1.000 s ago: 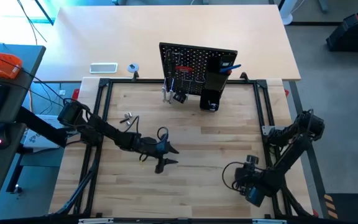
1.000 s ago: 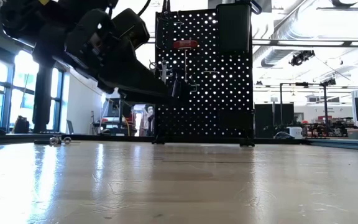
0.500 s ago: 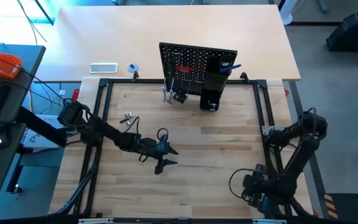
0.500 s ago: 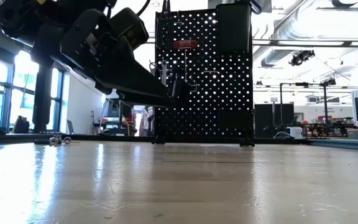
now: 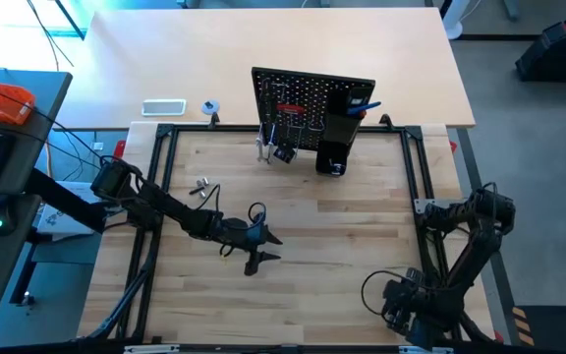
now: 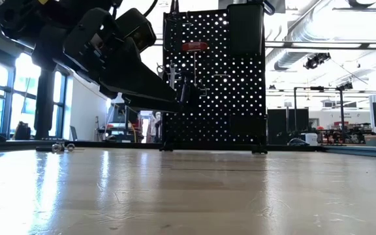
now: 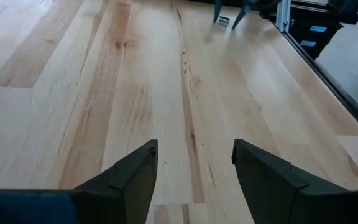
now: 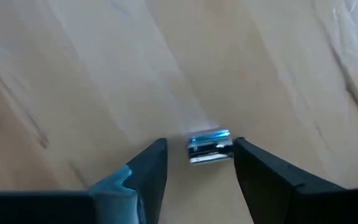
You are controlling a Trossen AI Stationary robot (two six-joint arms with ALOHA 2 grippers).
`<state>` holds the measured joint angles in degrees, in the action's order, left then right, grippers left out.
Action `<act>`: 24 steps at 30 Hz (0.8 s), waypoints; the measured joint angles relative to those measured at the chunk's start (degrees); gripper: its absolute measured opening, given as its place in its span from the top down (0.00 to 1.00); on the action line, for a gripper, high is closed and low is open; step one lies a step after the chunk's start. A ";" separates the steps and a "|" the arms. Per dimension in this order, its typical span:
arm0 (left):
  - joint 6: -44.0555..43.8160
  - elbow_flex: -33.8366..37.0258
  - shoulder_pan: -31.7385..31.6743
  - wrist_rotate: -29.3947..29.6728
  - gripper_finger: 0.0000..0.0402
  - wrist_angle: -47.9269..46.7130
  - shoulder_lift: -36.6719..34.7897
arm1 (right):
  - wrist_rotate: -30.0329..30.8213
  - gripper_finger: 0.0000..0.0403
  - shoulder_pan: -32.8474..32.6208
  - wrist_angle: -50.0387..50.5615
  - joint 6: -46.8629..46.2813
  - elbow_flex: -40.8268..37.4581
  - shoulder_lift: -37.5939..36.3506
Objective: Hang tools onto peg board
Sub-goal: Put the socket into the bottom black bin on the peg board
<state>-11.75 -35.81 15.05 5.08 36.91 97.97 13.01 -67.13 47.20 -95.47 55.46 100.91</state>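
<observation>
Near edge, right corner: right gripper sits low over the tbl's black frame rail, arm folded back; wrist view shows its fingers part open w/ a small shiny metal piece lying on the wood betw. them, not pinched; can't tell what that piece is. Mid-tbl, left of centre: left gripper hangs just above the boards, claw part open & holding nothing, bare wood betw. its fingers. Surface = pale butcher-block table, long planks w/ darker grain streaks, slightly glossy in the low view; black metal frame runs round it. Left side, past the gripper: a few small silver & black pieces lie flat on the wood, well apart from the board. Far edge, centre: peg board stands upright, black, rectangular, dotted w/ holes; red-handled screwdriver & other small tools hang on its left half; tall black box holder on its right half, blue T-handle hex key poking from its top. Beyond: plain tan tabletop; low view shows bright windows left, ceiling ducts & workshop benches right.
</observation>
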 joint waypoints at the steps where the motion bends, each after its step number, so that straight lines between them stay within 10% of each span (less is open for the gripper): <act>1: 0.00 0.02 0.00 0.00 0.50 0.16 0.00 | -0.95 0.57 0.00 -0.23 -0.15 0.23 0.52; 8: -0.02 0.02 0.13 -0.02 0.50 0.42 0.00 | -0.59 0.84 -1.13 -1.83 -1.16 0.24 2.40; 24: -0.66 0.04 0.44 -0.04 0.50 1.14 0.00 | 2.05 0.82 -0.73 -0.55 -2.06 0.13 2.55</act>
<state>-12.40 -35.77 15.49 5.04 38.05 97.97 15.06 -67.87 46.65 -97.53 55.59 103.46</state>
